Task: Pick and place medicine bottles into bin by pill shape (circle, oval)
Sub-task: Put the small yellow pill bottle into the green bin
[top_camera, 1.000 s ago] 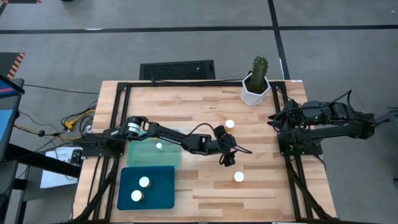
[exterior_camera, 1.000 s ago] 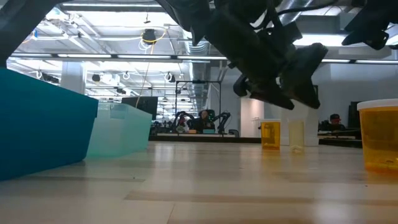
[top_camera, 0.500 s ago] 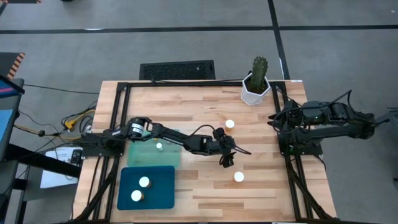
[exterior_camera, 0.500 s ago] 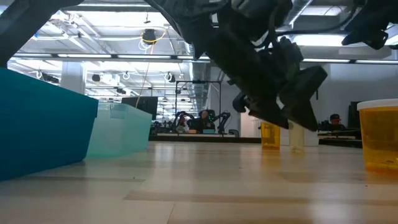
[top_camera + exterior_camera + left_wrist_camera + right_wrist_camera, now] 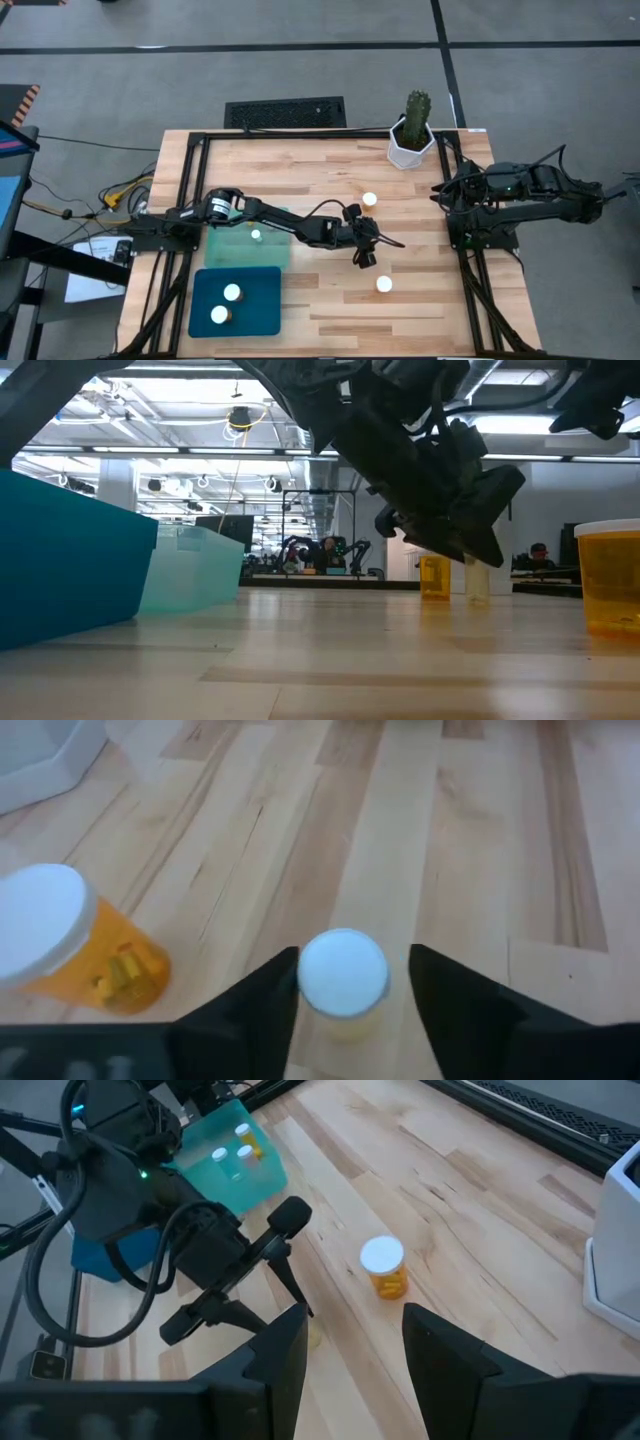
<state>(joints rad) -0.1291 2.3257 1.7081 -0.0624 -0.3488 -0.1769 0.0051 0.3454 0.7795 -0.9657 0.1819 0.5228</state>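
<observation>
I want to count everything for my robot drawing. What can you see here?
Table: one, light wood, under everything.
Dark bin: one, teal-blue, table's left side.
Pale bin: one, light green, next to the dark bin.
Bottles in dark bin: two, white caps.
Bottles in pale bin: three, white caps.
Loose bottles: three, white caps, orange or pale bodies, mid-table; one sits between the left gripper's fingers.
Cactus: one, green, in a white pot, table's edge near the right arm.
Grate: one, black, on the floor past the table.
People: at least two, far back in the room.
Left gripper: open, mid-table.
Right gripper: open, waiting at the table's right side.
</observation>
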